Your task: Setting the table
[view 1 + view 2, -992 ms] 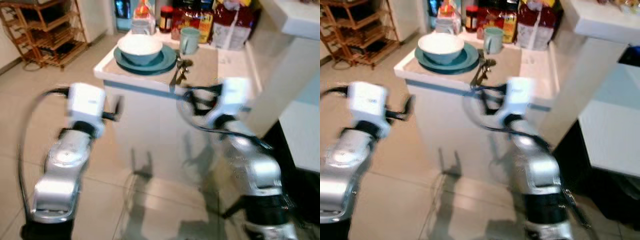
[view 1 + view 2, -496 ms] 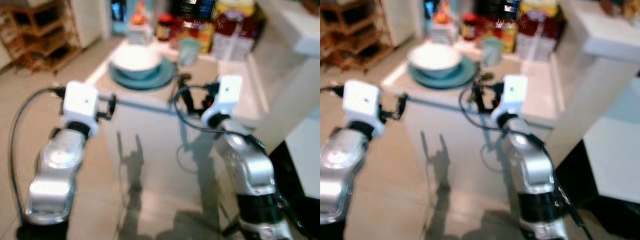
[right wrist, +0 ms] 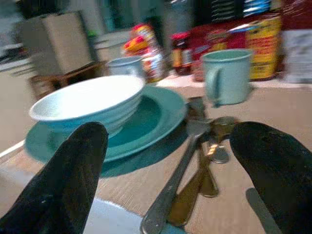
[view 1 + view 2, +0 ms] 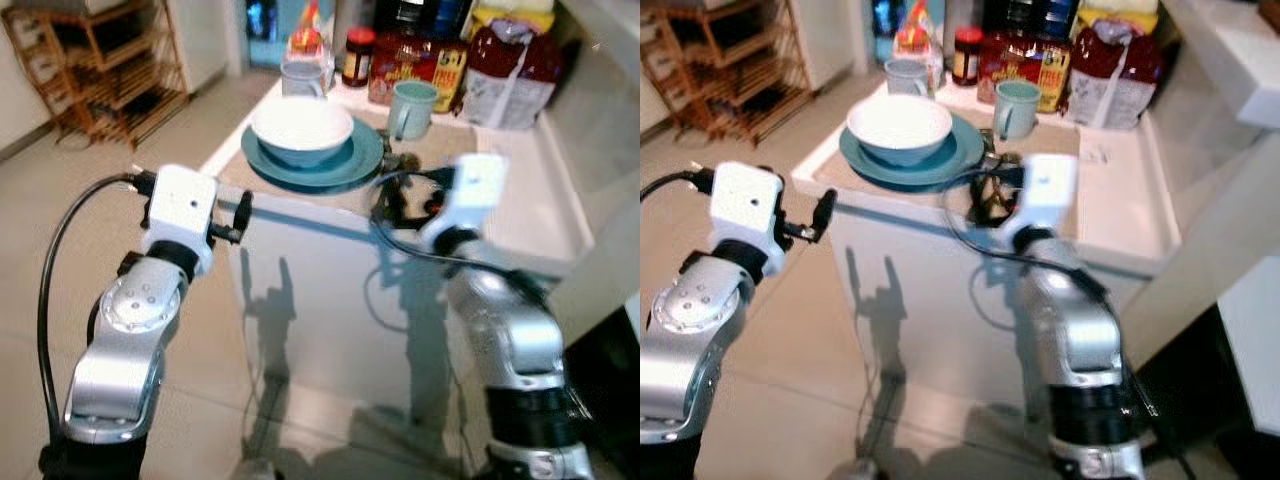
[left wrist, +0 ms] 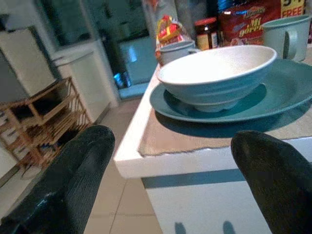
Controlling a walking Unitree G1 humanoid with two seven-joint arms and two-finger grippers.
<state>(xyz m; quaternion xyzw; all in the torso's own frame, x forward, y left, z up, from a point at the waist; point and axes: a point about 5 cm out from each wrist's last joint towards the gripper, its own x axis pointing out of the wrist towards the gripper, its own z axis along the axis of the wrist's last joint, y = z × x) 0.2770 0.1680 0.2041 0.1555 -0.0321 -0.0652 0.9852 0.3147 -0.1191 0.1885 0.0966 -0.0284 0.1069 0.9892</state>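
Fingers spread wide on both sides, holding nothing. We see the left gripper (image 5: 170, 185) raised in front of the white table (image 4: 300, 205), short of its near edge, its two black fingertips (image 5: 73, 170) well apart and touching no object. Just beyond that gripper, on a tan placemat (image 5: 234, 134), a teal plate (image 5: 273, 97) carries a pale bowl (image 5: 217, 73), the bowl sitting upright in the plate's middle.

Moving rightward, we find the right gripper (image 3: 170, 170) at the table's near edge, equally wide, with its fingertips (image 3: 68, 170) empty. Directly ahead of it, between the fingers in the wrist view, a bundle of cutlery (image 3: 195, 165) lies on the placemat just beside the plate's rim; we make out a spoon among the handles. Further ahead of this gripper stands a pale green mug (image 3: 226, 75), upright, near the cutlery's far end. Behind the mug, jars and food packets (image 4: 1025, 55) crowd the table's back edge, and a second mug (image 4: 905, 75) stands beyond the bowl.
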